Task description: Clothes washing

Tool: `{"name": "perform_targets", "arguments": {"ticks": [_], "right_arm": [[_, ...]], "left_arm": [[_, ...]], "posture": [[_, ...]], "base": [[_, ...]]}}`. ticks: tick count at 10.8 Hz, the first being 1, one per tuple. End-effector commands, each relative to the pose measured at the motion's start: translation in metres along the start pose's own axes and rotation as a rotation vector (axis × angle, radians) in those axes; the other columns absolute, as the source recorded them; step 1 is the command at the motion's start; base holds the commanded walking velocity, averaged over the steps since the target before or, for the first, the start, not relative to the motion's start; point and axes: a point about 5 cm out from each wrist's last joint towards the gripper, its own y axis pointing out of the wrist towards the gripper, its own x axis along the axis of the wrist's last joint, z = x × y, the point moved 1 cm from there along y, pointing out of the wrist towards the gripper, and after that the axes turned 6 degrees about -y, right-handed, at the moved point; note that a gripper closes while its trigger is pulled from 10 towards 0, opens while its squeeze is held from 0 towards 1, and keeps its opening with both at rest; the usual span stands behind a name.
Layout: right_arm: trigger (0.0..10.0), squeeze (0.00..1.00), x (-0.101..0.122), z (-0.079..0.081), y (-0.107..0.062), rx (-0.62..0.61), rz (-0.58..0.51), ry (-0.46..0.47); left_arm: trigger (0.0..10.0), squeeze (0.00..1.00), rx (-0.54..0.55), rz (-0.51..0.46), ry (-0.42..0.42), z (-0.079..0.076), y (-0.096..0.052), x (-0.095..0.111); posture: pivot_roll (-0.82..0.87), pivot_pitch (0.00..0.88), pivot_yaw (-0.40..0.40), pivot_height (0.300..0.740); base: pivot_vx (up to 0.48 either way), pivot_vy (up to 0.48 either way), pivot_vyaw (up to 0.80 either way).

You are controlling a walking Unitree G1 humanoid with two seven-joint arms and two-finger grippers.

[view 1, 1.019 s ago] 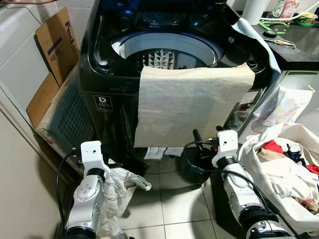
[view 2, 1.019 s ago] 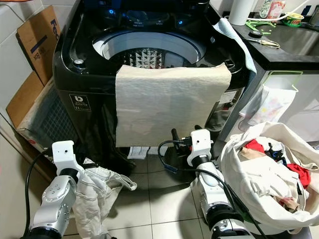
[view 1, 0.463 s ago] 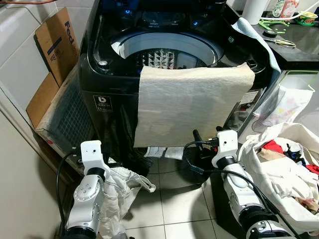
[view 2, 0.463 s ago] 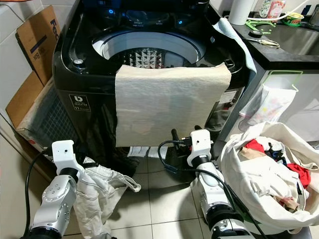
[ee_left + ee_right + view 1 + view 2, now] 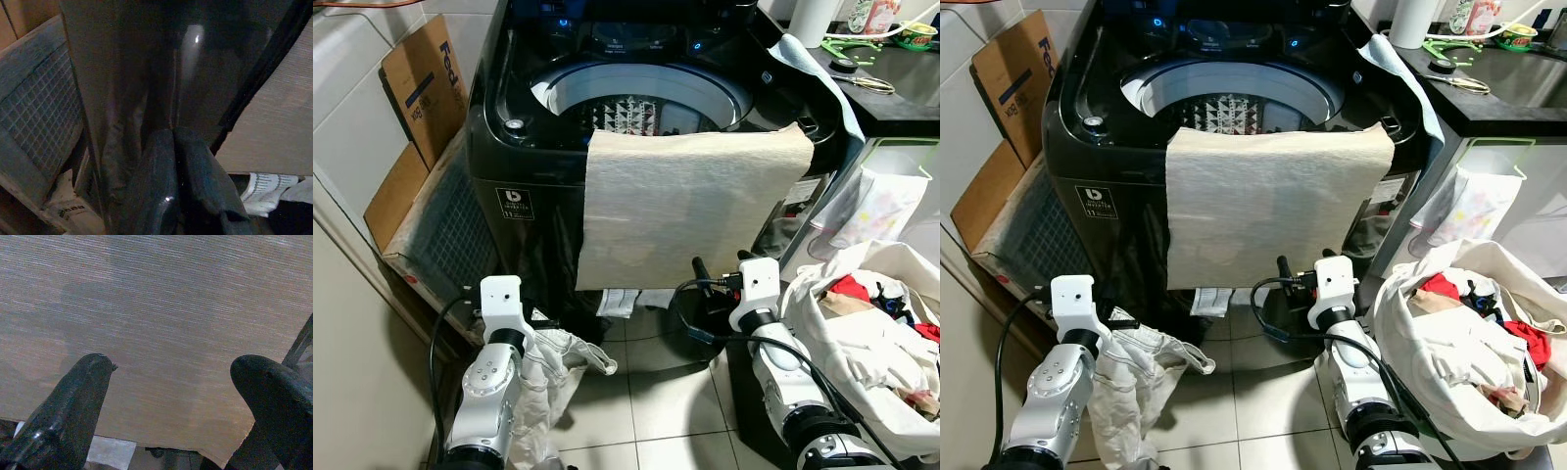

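The black top-loading washing machine stands before me with its lid up and its drum showing. A beige towel hangs over its front rim. Low at the machine's left corner, my left gripper is shut on nothing, above a cream garment that droops to the tiled floor; in the left wrist view its fingers press together. My right gripper is open just in front of the towel's lower edge, with nothing between its fingers.
An open white laundry bag full of mixed clothes sits at the right. Cardboard boxes and a wire grid panel lean at the left wall. A dark counter and a hanging plastic bag are to the right.
My left arm has shifted slightly right and forward above the cream garment, whose folds have swung a little. The right arm has not moved.
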Motion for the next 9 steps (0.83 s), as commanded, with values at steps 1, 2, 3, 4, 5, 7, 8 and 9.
{"name": "perform_targets", "arguments": {"ticks": [1,2,3,4,5,7,8,9], "right_arm": [[10.0,0.0,-0.001,-0.001,0.001,-0.001,0.012,-0.002],[10.0,0.0,-0.009,-0.003,-0.004,-0.004,0.048,-0.008],[10.0,0.0,-0.016,-0.005,-0.008,-0.01,0.084,-0.012],[10.0,0.0,-0.019,-0.006,-0.01,-0.013,0.096,-0.017],[10.0,0.0,-0.018,-0.006,-0.01,-0.011,0.09,-0.016],[10.0,0.0,-0.017,-0.005,-0.008,-0.008,0.087,-0.018],[10.0,0.0,-0.02,-0.004,-0.009,-0.004,0.103,-0.021],[10.0,0.0,-0.035,0.0,-0.015,0.021,0.201,-0.035]], "left_arm": [[10.0,0.0,-0.032,-0.01,0.038,-0.002,-0.002,-0.002],[10.0,0.0,-0.037,0.031,0.087,0.003,-0.008,-0.015],[10.0,0.0,-0.038,0.065,0.108,0.005,-0.012,-0.025],[10.0,0.0,-0.038,0.076,0.107,0.005,-0.014,-0.028],[10.0,0.0,-0.039,0.072,0.102,0.004,-0.013,-0.027],[10.0,0.0,-0.047,0.066,0.105,0.002,-0.01,-0.027],[10.0,0.0,-0.054,0.074,0.113,0.001,-0.009,-0.03],[10.0,0.0,-0.102,0.256,0.094,-0.004,-0.012,-0.058]], "posture": [[0.06,0.0,-0.009,0.74],[0.06,0.0,-0.012,0.74],[0.06,0.0,-0.013,0.74],[0.06,0.0,-0.012,0.74],[0.05,0.0,-0.009,0.74],[0.05,0.0,-0.006,0.74],[0.05,0.0,-0.005,0.74],[0.05,0.0,-0.005,0.74]], "base": [[0.0,0.0,0.0],[0.0,0.0,0.0],[0.0,0.0,0.0],[0.0,0.0,0.0],[0.0,0.0,0.0],[0.0,0.0,0.0],[0.0,0.0,0.0],[0.0,0.0,0.0]]}}
